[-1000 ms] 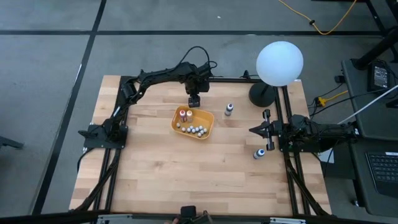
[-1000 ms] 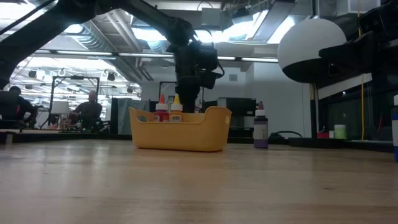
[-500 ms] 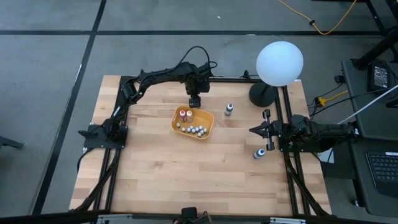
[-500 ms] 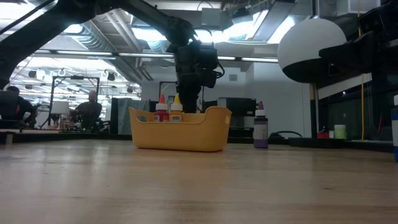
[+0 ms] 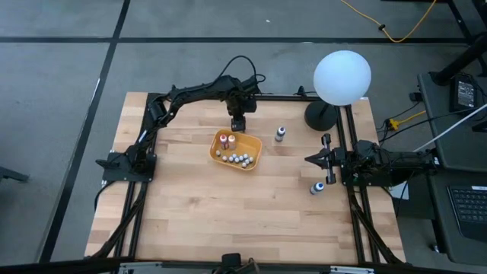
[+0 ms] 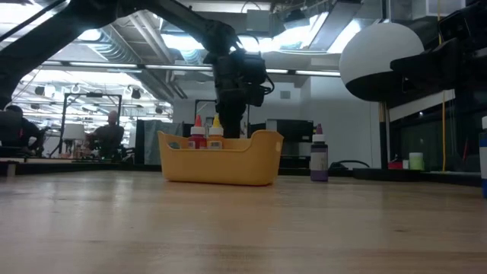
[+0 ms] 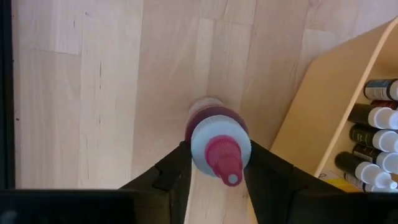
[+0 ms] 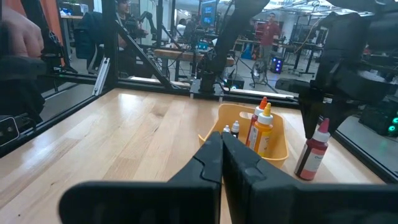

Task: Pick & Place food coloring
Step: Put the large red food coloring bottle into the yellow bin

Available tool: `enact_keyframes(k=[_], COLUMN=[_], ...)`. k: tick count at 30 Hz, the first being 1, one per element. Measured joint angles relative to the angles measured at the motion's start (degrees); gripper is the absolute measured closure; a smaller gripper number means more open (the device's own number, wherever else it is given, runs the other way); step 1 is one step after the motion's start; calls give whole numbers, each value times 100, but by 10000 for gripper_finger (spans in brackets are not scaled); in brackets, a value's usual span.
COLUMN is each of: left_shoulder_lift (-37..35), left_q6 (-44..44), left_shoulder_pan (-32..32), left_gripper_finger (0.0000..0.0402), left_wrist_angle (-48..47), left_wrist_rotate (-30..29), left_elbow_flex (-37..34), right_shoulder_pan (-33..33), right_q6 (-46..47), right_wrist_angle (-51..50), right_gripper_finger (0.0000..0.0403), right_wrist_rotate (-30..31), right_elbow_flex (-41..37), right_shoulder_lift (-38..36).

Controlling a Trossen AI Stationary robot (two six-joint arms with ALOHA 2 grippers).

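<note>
My left gripper (image 5: 238,122) hangs just beyond the far side of the orange tray (image 5: 254,155), shut on a maroon food coloring bottle (image 7: 214,127) with a white cap and red nozzle. The right wrist view shows this bottle (image 8: 312,154) beside the tray (image 8: 211,132). The tray holds a red-topped and an orange-topped bottle (image 5: 225,139) standing upright, and several small white-capped bottles (image 5: 237,159) on its floor. A dark purple bottle (image 5: 280,135) and a blue one (image 5: 315,187) stand on the table. My right gripper (image 5: 308,159) waits shut at the right edge. My left gripper pinches the maroon bottle's white cap (image 7: 200,148) between its two fingers (image 7: 176,167), which come from above and point down. The bottle leans a little, and its base (image 8: 304,177) appears to rest on the table just beyond the tray.
A white globe lamp (image 5: 342,76) on a black base (image 5: 320,116) stands at the far right corner. Black frame rails run along the table's far edge (image 5: 205,97) and right edge (image 5: 351,152). Bare wood (image 5: 228,213) lies near the front. People show in the room behind (image 6: 110,133).
</note>
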Motion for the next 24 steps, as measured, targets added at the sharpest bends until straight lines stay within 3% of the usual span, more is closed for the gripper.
enact_keyframes(k=[17,24], left_shoulder_lift=[-2,1], left_q6=[-67,-68], left_shoulder_pan=[0,-19], left_gripper_finger=[284,239], left_wrist_angle=[0,-7], left_wrist_rotate=[48,85], left_elbow_flex=[0,-4], right_shoulder_pan=[1,-1], right_q6=[2,2], right_wrist_angle=[1,1], right_gripper_finger=[395,395], right_wrist_rotate=[1,1], right_elbow_flex=[1,-2], right_shoulder_lift=[0,0])
